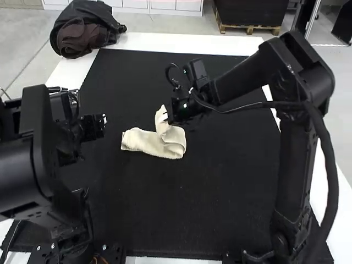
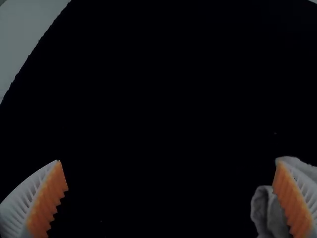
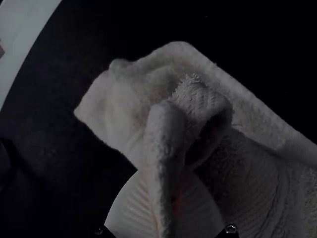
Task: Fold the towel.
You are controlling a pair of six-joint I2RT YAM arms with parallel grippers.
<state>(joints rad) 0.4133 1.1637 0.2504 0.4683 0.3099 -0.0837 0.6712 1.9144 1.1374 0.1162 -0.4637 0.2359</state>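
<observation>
The cream towel (image 1: 151,143) lies bunched on the black mat, one part of it pulled up. My right gripper (image 1: 166,115) is at that raised part, shut on it; in the right wrist view the towel (image 3: 133,99) rises in a thick fold between the fingers of the right gripper (image 3: 166,203). My left gripper (image 1: 103,122) stands to the left of the towel, apart from it. In the left wrist view the left gripper (image 2: 171,173) is wide open with nothing between its fingers, and a bit of the towel (image 2: 270,210) shows behind one finger.
The black mat (image 1: 176,214) covers most of the white table (image 1: 159,41). A dark bag (image 1: 85,33) sits at the far left corner of the table. The right arm reaches across the mat's right side.
</observation>
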